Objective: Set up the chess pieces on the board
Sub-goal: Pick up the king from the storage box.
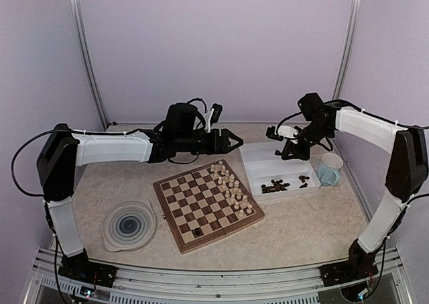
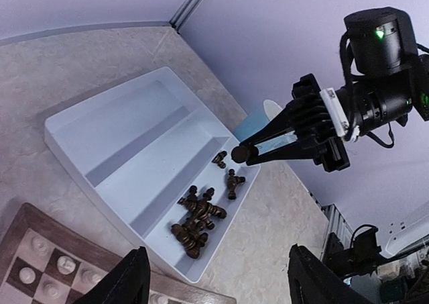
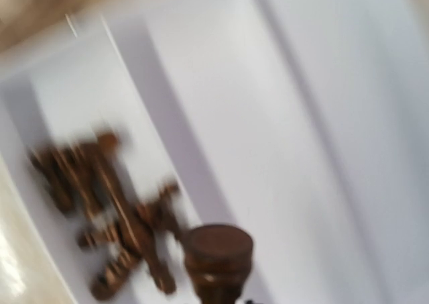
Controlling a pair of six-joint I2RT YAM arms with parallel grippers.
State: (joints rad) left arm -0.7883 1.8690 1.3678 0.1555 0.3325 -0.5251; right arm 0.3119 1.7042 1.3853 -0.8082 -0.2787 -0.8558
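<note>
The board (image 1: 182,218) lies at the table's middle. Several cream pieces (image 1: 231,186) stand along its right side and one dark piece (image 1: 197,231) stands near its front edge. A heap of dark pieces (image 1: 276,186) lies in the near compartment of the white tray (image 1: 268,158); it also shows in the left wrist view (image 2: 194,220) and, blurred, in the right wrist view (image 3: 107,203). My right gripper (image 1: 285,153) is shut on one dark piece (image 2: 240,154), held above the tray, base toward the camera (image 3: 218,254). My left gripper (image 1: 234,141) is open and empty, above the board's far edge.
A blue mug (image 1: 328,168) stands right of the tray. A round blue-swirl plate (image 1: 129,225) lies left of the board. The tray's far compartment (image 2: 120,126) holds nothing. Lilac walls close in the table at the back and sides.
</note>
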